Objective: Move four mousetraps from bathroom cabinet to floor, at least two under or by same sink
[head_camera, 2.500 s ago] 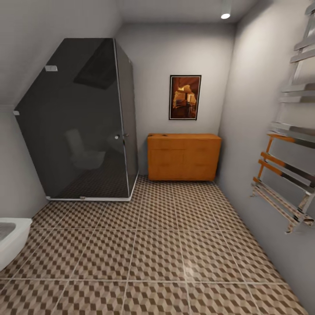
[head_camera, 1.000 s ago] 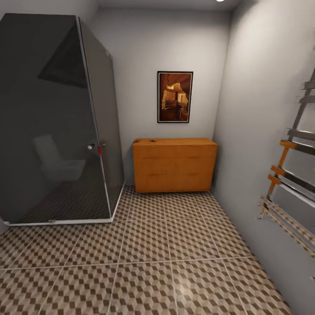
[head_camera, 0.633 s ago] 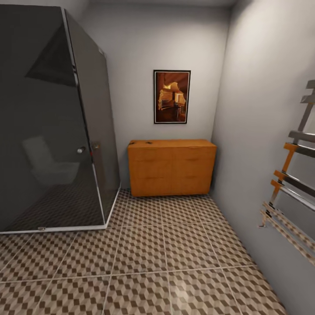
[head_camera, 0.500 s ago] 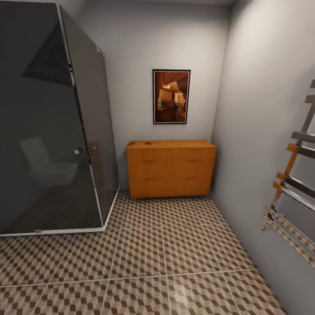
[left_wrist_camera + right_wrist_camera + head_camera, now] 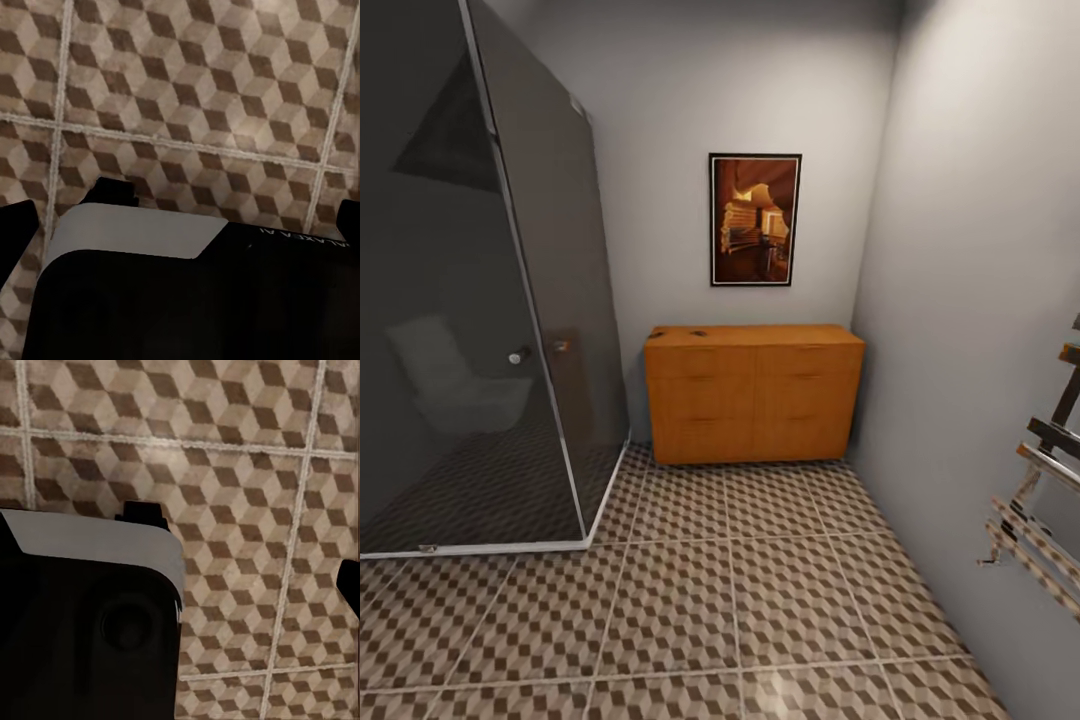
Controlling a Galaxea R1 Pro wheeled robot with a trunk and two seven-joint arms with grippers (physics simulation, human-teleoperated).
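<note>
At the left of the head view a dark glass shower enclosure is standing on the bathroom floor, its smoked panels reflecting a pale toilet shape and carrying a small round knob at the door edge. To its right, the cabinet is sitting against the far wall, its long axis running side to side along that wall and its drawer fronts facing the camera; two columns of drawers are showing, with thin handles too faint to make out well. On its top, near the left end, small dark specks are lying, likely mousetraps, though they are too tiny to count or to tell which way they point. Above the cabinet a framed picture in orange and brown tones is hanging upright on the wall; no words can be read on it. At the far right a chrome towel rail is jutting from the side wall. In the left wrist view, faint lettering is showing on the dark housing above the cube-patterned tiles, upside down, and it reads GALAXEA AI. In the right wrist view a similar dark body is hanging over the tiles. Whether either arm's jaws are open or closed I cannot tell.
</note>
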